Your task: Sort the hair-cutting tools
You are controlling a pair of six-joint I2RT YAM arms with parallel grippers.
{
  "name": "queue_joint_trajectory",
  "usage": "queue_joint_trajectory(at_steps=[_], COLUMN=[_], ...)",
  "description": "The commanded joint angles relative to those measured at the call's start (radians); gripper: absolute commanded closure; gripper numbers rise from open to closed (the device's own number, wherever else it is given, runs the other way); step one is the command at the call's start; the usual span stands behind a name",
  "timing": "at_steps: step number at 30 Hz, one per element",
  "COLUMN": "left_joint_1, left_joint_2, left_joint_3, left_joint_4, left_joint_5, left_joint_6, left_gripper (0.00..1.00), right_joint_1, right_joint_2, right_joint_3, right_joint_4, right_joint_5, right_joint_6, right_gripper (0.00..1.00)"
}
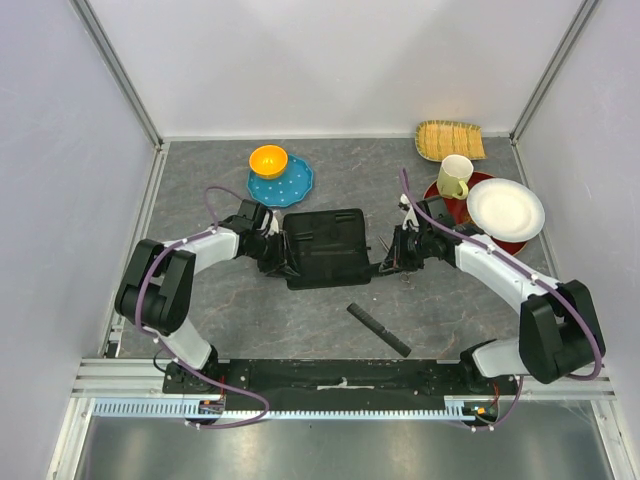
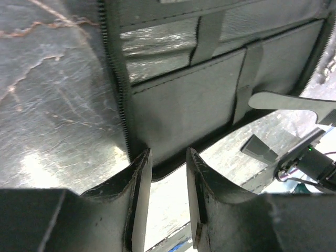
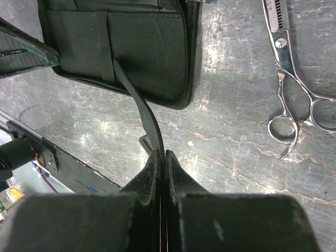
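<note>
Pinching a black comb (image 3: 137,100) that reaches the case (image 3: 152,37), the right tool (image 3: 161,157) is closed; the left tool (image 2: 168,173) stands part-open, empty.

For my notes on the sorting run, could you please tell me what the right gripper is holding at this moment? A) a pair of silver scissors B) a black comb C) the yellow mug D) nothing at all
B: in the right wrist view the right gripper is shut on a black comb whose far end sits at a pocket of the case, while the scissors lie apart, untouched.
</note>
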Motion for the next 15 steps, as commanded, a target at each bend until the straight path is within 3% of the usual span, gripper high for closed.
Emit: queue_joint_trajectory(at_steps=[1,15], left_joint_1=[0.002,0.002], left_joint_2=[-0.006,-0.06], left_joint_3=[0.014,0.005], left_joint_4=[-0.026,-0.06], left_joint_5=[-0.092,-0.166], left_joint_6=[-0.025,-0.023], left_gripper=[0.62,0.6], right_joint_1=[-0.025,-0.028], right_joint_2=[0.044,0.236], right_joint_3=[0.012,0.033], right_joint_4=[-0.056,0.051], right_joint_5=[-0.006,-0.065], right_joint_6=[-0.086,-0.159], right_gripper=[1.0,1.0])
